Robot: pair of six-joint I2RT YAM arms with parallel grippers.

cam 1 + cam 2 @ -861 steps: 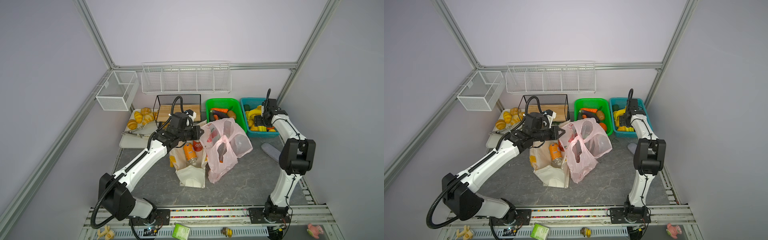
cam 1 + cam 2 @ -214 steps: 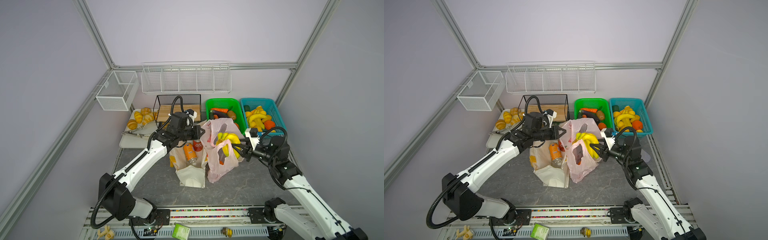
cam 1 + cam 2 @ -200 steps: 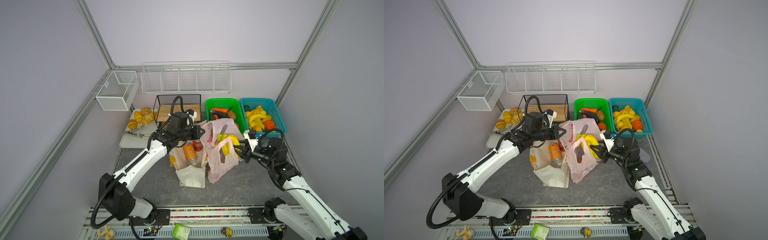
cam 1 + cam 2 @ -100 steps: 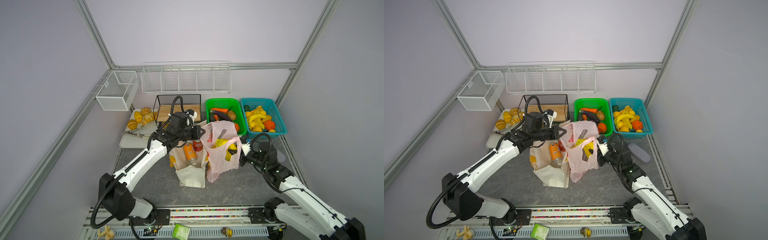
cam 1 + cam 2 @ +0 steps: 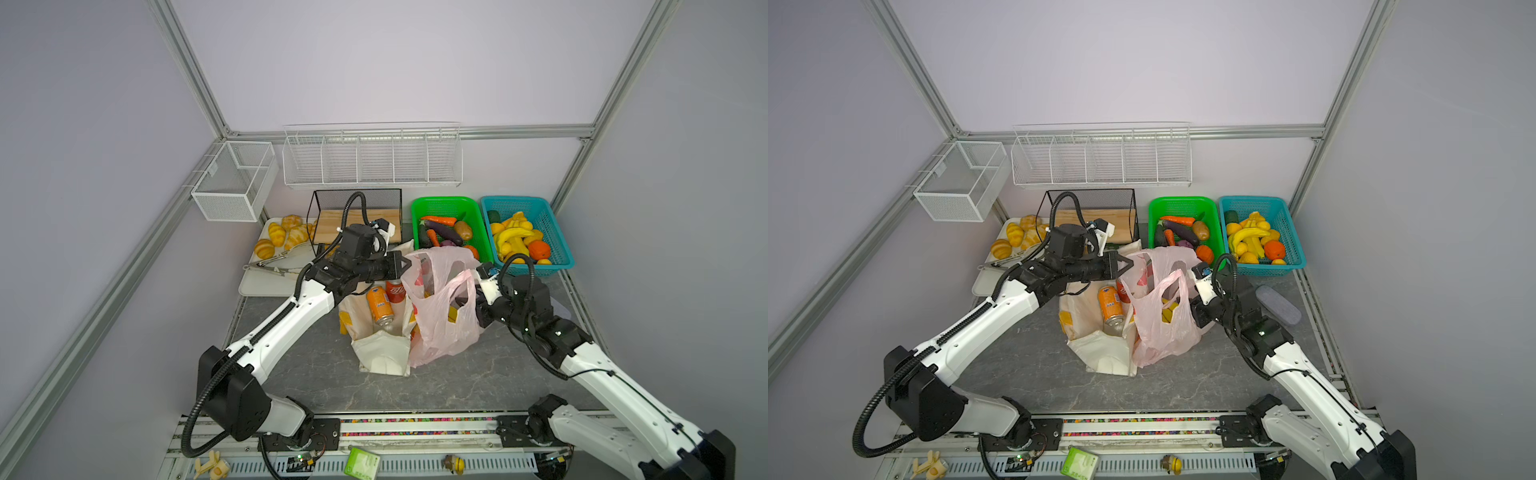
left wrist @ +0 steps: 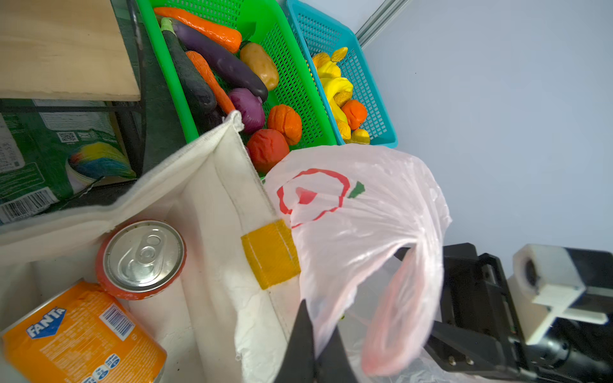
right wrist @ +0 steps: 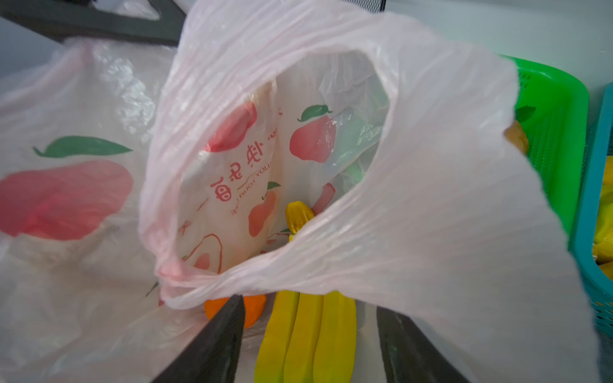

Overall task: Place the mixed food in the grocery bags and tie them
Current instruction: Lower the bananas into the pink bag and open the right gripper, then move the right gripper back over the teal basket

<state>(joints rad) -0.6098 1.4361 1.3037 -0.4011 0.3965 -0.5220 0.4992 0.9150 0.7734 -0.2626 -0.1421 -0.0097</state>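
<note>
I find my left claw (image 5: 400, 266) clamped on the pink plastic bag (image 7: 414, 199) rim and my right claw (image 7: 308, 315) wide, banana bunch (image 7: 308, 345) loose between.

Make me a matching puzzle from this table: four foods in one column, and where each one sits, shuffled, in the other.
Things
1. orange soda can
2. banana bunch
3. croissants
4. purple eggplant

Places
A. in the green basket
B. on the white tray
C. inside the cream tote
D. inside the pink plastic bag

Pairs: 1-C, 2-D, 3-B, 4-A.
</note>
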